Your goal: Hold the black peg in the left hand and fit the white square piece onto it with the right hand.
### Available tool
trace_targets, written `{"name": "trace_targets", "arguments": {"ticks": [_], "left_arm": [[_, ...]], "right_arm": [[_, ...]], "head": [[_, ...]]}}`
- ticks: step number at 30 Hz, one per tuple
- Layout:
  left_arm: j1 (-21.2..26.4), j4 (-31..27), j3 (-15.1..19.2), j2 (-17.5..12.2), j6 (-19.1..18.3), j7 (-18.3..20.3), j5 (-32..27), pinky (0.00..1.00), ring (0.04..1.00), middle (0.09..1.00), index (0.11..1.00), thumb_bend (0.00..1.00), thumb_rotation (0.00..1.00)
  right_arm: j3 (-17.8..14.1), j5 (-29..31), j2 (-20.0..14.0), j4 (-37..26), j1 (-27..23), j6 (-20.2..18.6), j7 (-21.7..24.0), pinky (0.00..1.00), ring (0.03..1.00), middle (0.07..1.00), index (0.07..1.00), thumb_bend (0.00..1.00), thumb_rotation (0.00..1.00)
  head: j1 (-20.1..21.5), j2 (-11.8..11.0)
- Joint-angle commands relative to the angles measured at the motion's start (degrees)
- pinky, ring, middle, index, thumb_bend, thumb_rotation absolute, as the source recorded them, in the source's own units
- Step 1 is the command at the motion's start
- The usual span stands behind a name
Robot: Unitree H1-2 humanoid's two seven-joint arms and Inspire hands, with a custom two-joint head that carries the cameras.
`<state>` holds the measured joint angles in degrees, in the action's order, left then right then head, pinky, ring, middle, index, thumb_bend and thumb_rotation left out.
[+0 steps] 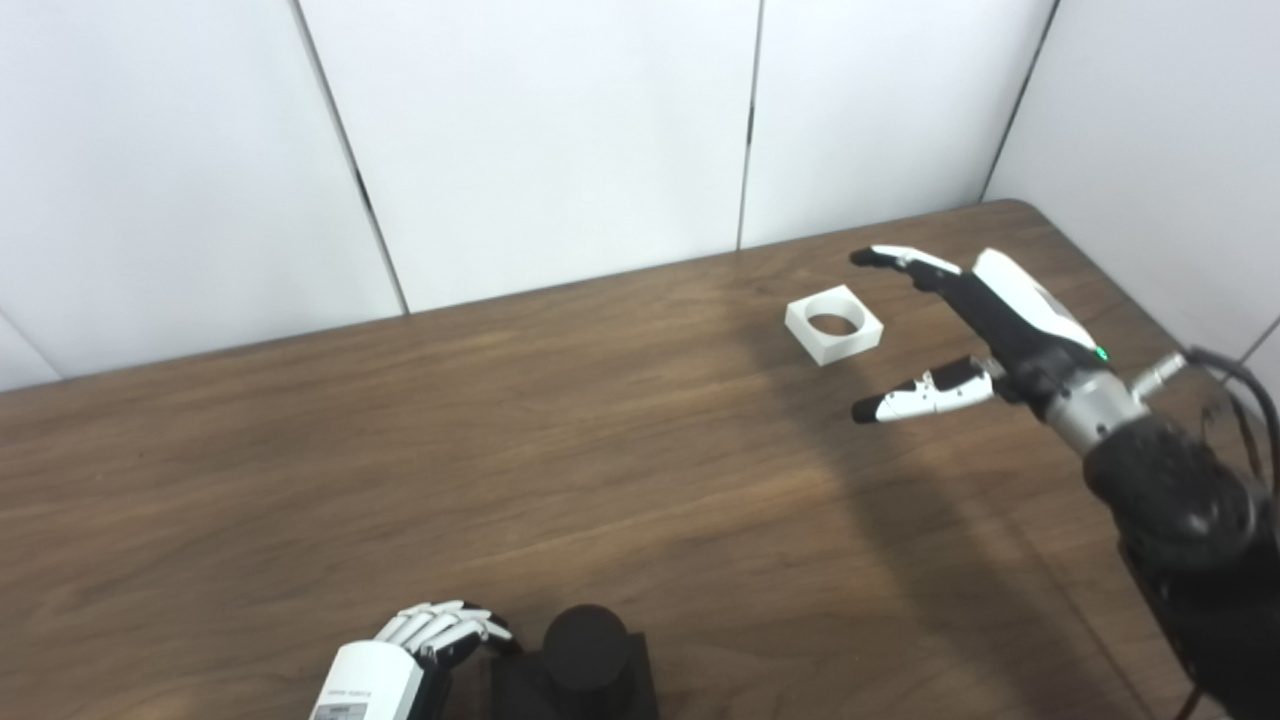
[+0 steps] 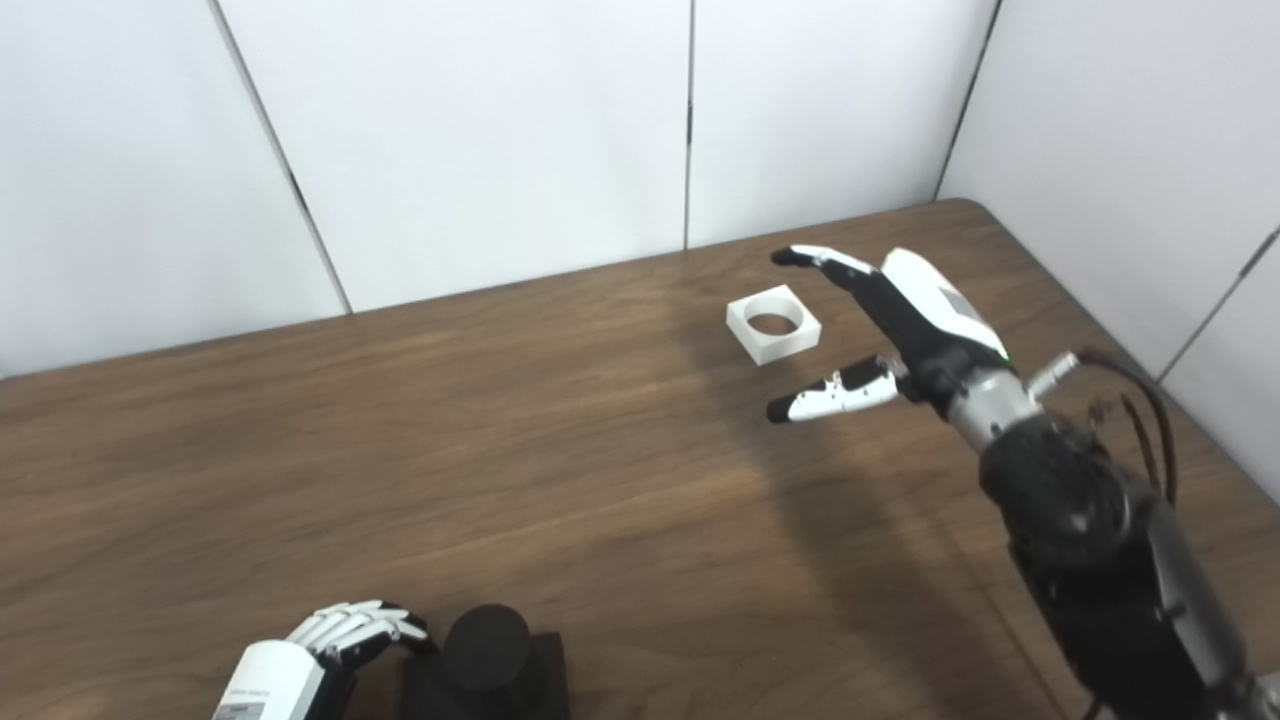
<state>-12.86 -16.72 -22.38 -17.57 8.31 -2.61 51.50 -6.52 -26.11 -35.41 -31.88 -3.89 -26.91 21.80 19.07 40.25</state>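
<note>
The white square piece (image 1: 834,324) with a round hole lies flat on the brown table (image 1: 500,450), far right of middle. My right hand (image 1: 985,325) is open, fingers and thumb spread, hovering just right of the piece without touching it. The black peg (image 1: 586,648), a round post on a square black base, stands at the table's near edge. My left hand (image 1: 420,650) is beside the peg's left side, fingers curled toward the base; I cannot see whether it grips it. The same scene shows in the right eye view: the piece (image 2: 773,323), right hand (image 2: 900,330), the peg (image 2: 487,650).
White wall panels (image 1: 550,130) close the table at the back and on the right. The table's far right corner (image 1: 1010,208) is close behind the right hand. A black cable (image 1: 1235,385) loops off the right forearm.
</note>
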Motion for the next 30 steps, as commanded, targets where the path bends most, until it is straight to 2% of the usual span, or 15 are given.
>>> {"name": "trace_targets", "arguments": {"ticks": [1,6,11,22,30], "left_arm": [[-1.23,1.47,0.01,-1.14,0.08,1.69,0.46,0.78,0.768,0.708,0.488,0.52,0.05],[-1.41,1.9,0.43,-0.9,0.95,1.32,0.07,0.78,0.765,0.706,0.487,0.52,0.05],[-1.81,1.35,0.61,-0.65,0.82,1.88,0.22,0.78,0.768,0.708,0.488,0.52,0.05],[-2.39,0.5,0.97,-0.52,0.46,2.7,0.05,0.77,0.77,0.708,0.488,0.52,0.05],[-2.74,0.12,1.17,-0.38,0.72,2.66,0.03,0.77,0.767,0.705,0.487,0.52,0.05]], "right_arm": [[0.04,-1.88,-2.96,0.76,-3.11,0.09,0.88,0.85,0.933,0.907,0.844,0.85,0.13],[4.02,-3.83,-5.59,7.34,-8.16,1.08,2.54,0.86,0.958,0.927,0.84,0.9,0.11],[8.36,-6.33,-6.53,13.83,-12.37,2.92,2.88,0.93,0.984,0.95,0.848,0.9,0.1],[16.93,-12.3,-5.66,29.54,-20.84,8.77,0.33,1.0,1.0,0.96,0.86,0.87,0.14],[20.25,-15.39,-4.11,39.51,-25.33,13.18,-3.41,0.99,1.0,0.951,0.855,0.86,0.14]], "head": [[0.04,0.01],[0.02,-0.09],[0.24,0.07],[0.17,0.2],[-0.04,0.3]]}}
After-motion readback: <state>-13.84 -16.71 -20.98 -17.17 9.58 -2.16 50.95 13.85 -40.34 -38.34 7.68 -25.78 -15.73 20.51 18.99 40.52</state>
